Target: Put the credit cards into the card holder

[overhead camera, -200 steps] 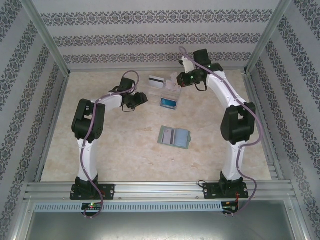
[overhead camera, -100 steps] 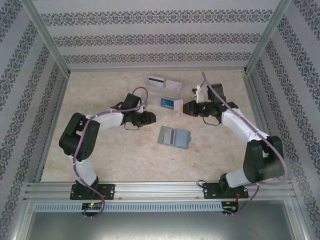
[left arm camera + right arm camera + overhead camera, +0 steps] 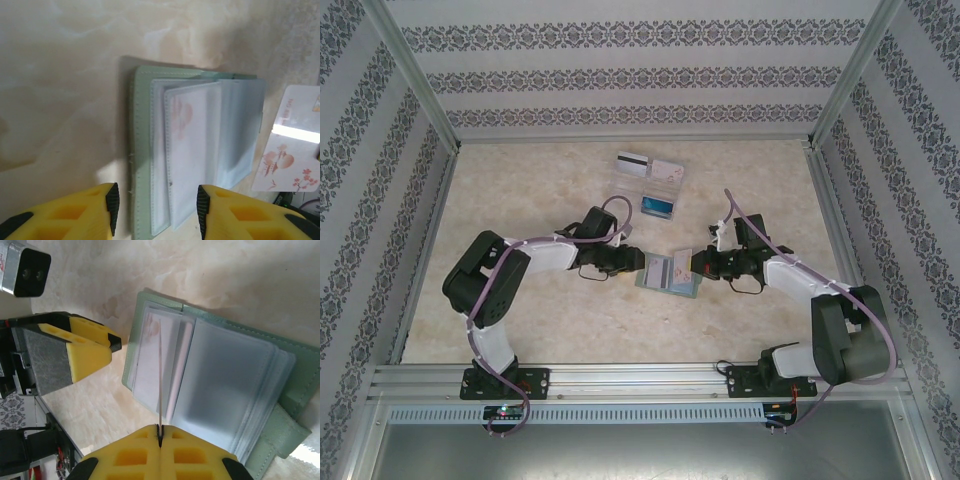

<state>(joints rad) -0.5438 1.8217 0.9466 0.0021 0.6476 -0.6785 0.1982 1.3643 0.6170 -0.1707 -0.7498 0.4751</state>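
Note:
The grey-green card holder (image 3: 665, 281) lies open on the table, its pale pockets (image 3: 192, 150) facing up. My right gripper (image 3: 160, 429) is shut on a pale pink patterned credit card (image 3: 291, 150), held on edge (image 3: 160, 375) just over the holder's (image 3: 220, 385) right pockets. My left gripper (image 3: 156, 207) hovers open at the holder's left side, one finger on each side of its edge, touching nothing. In the top view the left gripper (image 3: 633, 262) and right gripper (image 3: 696, 265) face each other across the holder. A striped white-grey card (image 3: 632, 163) and a blue card (image 3: 658, 206) lie further back.
A clear plastic tray (image 3: 665, 186) sits at the back centre, with the striped card and the blue card at it. Metal frame rails (image 3: 640, 378) run along the near edge, and patterned walls close the sides and back.
Both arms have swung in from the tray area to the card holder. The right gripper carried the pink card with it. The left jaws have narrowed slightly.

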